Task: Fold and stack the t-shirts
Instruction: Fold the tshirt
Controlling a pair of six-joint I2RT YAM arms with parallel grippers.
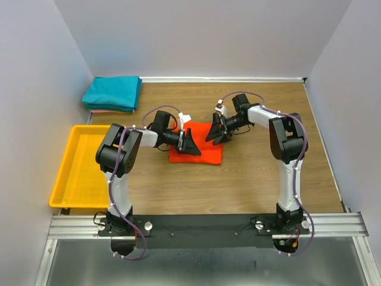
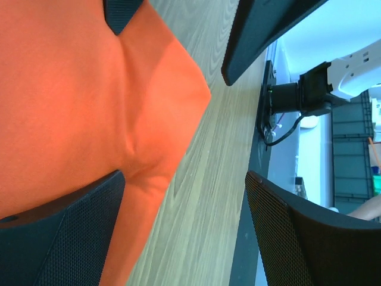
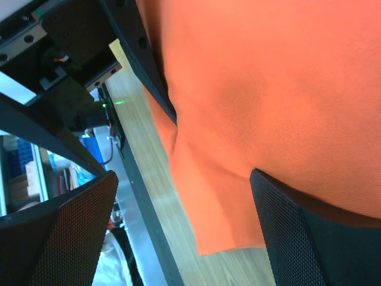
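Your left tool [image 1: 191,145] and right tool [image 1: 215,132]: both spread wide, gripping nothing, each straddling an edge of the orange-red t-shirt [image 1: 205,155], lying flat mid-counter [image 1: 250,179]; teal t-shirt [image 1: 112,91] atop pale pink t-shirt [image 1: 106,111], far-left corner

From overhead I get soft, even light from above: the bench [image 1: 238,179] reads crisp edge to edge, with only faint shadows hugging the arms [image 1: 122,155] and no glare. The wrist feeds are harsher. On the left wrist, the orange-red t-shirt [image 2: 71,107] is heavily saturated, the left gripper [image 2: 184,196] fingers [image 2: 65,244] at 6 o'clock look soft, and the background at 3 o'clock blows out bluish-white. On the right wrist, 9 o'clock falls dim, with one green glint [image 3: 119,102].
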